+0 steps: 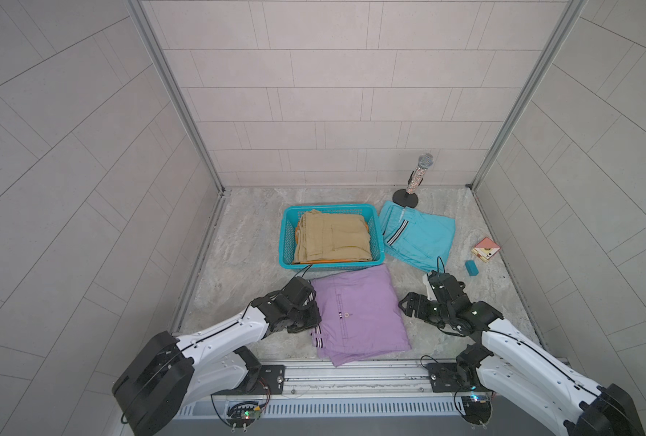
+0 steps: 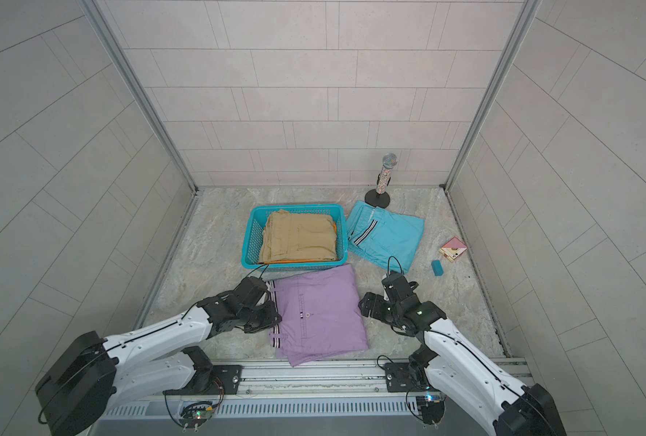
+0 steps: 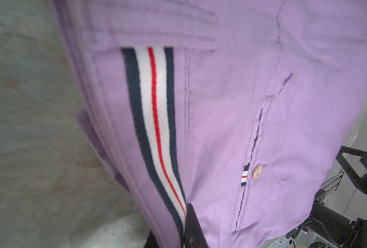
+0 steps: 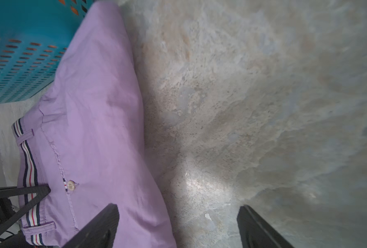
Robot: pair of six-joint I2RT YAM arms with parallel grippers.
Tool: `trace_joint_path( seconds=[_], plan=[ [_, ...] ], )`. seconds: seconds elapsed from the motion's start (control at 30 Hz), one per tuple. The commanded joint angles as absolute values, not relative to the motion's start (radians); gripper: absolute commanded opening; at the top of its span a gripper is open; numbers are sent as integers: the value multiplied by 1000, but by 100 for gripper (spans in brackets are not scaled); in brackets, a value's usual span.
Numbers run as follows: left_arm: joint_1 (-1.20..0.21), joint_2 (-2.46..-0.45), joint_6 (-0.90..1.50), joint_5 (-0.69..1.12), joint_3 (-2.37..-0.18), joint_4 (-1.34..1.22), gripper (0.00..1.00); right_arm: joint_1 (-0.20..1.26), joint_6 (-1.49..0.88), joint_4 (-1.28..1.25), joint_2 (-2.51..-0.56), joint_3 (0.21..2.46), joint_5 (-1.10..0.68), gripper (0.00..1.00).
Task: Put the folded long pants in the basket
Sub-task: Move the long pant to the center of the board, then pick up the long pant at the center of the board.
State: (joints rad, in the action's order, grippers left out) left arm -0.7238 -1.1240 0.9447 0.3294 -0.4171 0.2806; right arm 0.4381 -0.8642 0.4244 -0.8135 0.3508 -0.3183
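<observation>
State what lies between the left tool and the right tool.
The folded lilac pants: the left tool grips their striped edge, the right tool stands open at the opposite edge. Both top views show it.

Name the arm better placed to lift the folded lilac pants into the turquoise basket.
Left. The left claw is shut on the striped waistband of the folded lilac cloth pants; the right claw hangs open at the opposite edge, empty.

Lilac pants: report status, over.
Left gripper shut on lilac pants at striped waistband. Right gripper open, straddling opposite edge. Nothing between pants and basket.
</observation>
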Motion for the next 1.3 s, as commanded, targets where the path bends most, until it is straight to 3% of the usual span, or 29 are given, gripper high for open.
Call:
trace_joint_path(
  seconds=[0.0, 0.07, 0.1, 0.2, 0.33, 0.43, 0.53, 0.73, 0.87, 0.97, 1.07, 1.1, 1.27],
  plan=[
    [-718, -1180, 905, 384, -400, 279, 0, 442, -901, 214, -858, 308, -409, 91],
    [-716, -1206, 905, 395, -402, 262, 0, 445, -902, 135, -908, 295, -444, 92],
    [-714, -1215, 905, 396, -403, 259, 9, 448, -897, 100, -939, 295, -460, 92],
    [-710, -1218, 906, 386, -400, 275, 61, 461, -872, 54, -1025, 322, -474, 92],
    [-701, -1177, 909, 368, -387, 301, 91, 464, -828, 50, -1144, 379, -489, 90],
    [-693, -1150, 917, 370, -375, 295, 98, 467, -816, 43, -1198, 391, -473, 86],
    [-693, -1172, 932, 391, -352, 239, 99, 476, -822, 9, -1224, 375, -464, 70],
    [-692, -1335, 977, 475, -278, 20, 95, 513, -832, -7, -1232, 366, -443, 32],
    [-694, -1453, 960, 517, -286, -25, 87, 551, -843, -2, -1226, 372, -412, 17],
    [-693, -1532, 965, 538, -282, -87, 64, 575, -848, 7, -1224, 381, -395, 10],
    [-694, -1571, 958, 534, -288, -94, 13, 581, -851, 29, -1201, 386, -376, 6],
    [-694, -1570, 951, 530, -288, -74, 0, 583, -850, 44, -1185, 389, -368, 5],
    [-694, -1432, 905, 495, -376, 133, 0, 591, -843, 152, -1068, 415, -347, 2]
  ],
)
